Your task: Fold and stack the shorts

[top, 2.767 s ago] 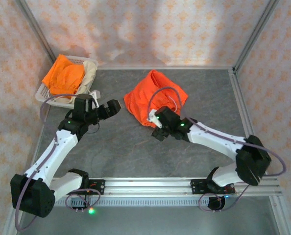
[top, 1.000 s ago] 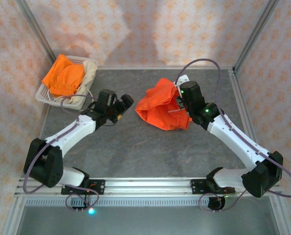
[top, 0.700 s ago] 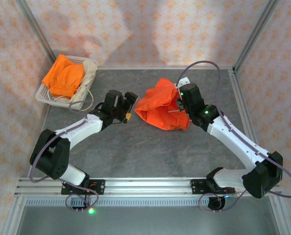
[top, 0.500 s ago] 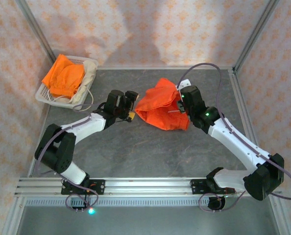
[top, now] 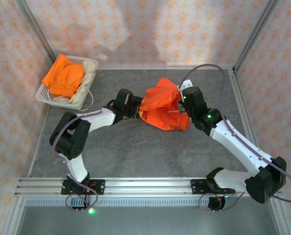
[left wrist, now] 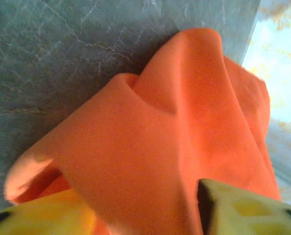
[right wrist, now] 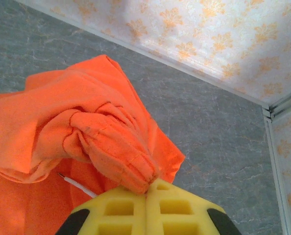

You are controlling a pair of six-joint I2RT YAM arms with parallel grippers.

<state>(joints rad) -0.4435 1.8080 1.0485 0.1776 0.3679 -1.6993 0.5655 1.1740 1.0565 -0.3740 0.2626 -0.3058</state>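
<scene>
Orange shorts [top: 162,110] bunched mid-table [top: 135,152]. Right end effector [right wrist: 148,185] clenched on a gathered fold of the cloth. Left end effector [left wrist: 135,215] at the shorts' left edge, cloth between its yellow fingers [left wrist: 243,208]; gripping or not, cannot tell. Second orange shorts [top: 63,78] and cream-beige shorts [top: 89,73] lie in white mesh basket [top: 42,93], far left corner.

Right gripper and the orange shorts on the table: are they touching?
Touching. Right wrist view shows the right gripper pinching a bunched fold of the orange shorts.
</scene>
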